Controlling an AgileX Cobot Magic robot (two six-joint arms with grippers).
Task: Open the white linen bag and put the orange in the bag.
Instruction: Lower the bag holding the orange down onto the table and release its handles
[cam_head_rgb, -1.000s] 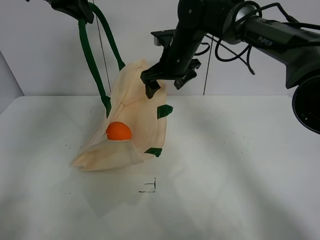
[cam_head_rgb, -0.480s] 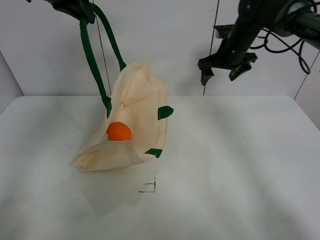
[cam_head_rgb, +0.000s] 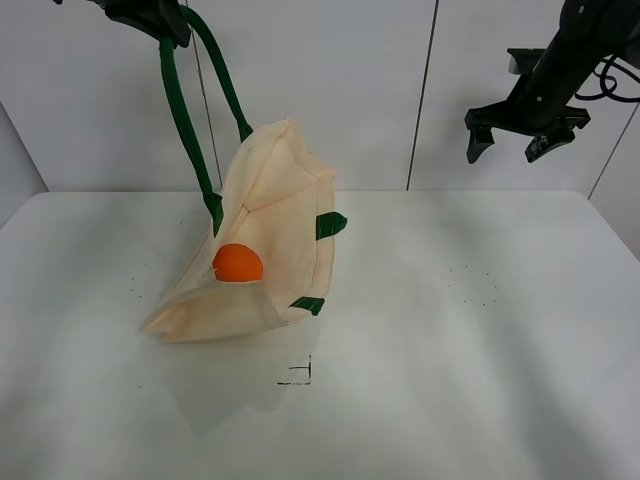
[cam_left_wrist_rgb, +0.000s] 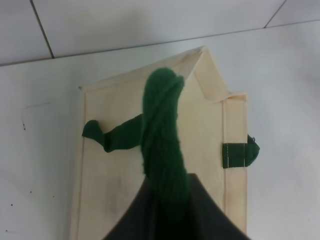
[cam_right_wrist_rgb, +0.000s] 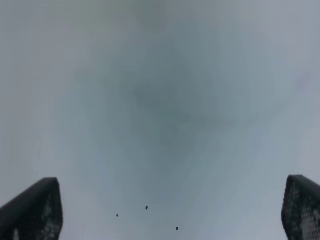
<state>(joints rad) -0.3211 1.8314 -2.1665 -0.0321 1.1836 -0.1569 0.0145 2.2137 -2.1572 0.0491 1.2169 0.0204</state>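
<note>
The white linen bag (cam_head_rgb: 270, 230) hangs half raised at the left of the table, its lower end resting on the surface. My left gripper (cam_head_rgb: 150, 18), at the top left, is shut on the bag's dark green strap handle (cam_head_rgb: 180, 120) and holds it up. In the left wrist view the strap (cam_left_wrist_rgb: 162, 135) runs down into the jaws above the bag (cam_left_wrist_rgb: 205, 130). The orange (cam_head_rgb: 238, 263) lies inside the bag's open mouth. My right gripper (cam_head_rgb: 510, 148) is open and empty, high at the right, far from the bag. The right wrist view shows its fingertips (cam_right_wrist_rgb: 35, 210) over bare table.
The white table (cam_head_rgb: 450, 330) has a small black mark (cam_head_rgb: 298, 372) in front of the bag. A white wall with a vertical seam (cam_head_rgb: 420, 100) stands behind. Green tabs (cam_head_rgb: 330, 223) stick out from the bag's right edge.
My right gripper has moved from just above the bag's top far to the right and stays open. The bag, the orange and my left gripper have not moved.
</note>
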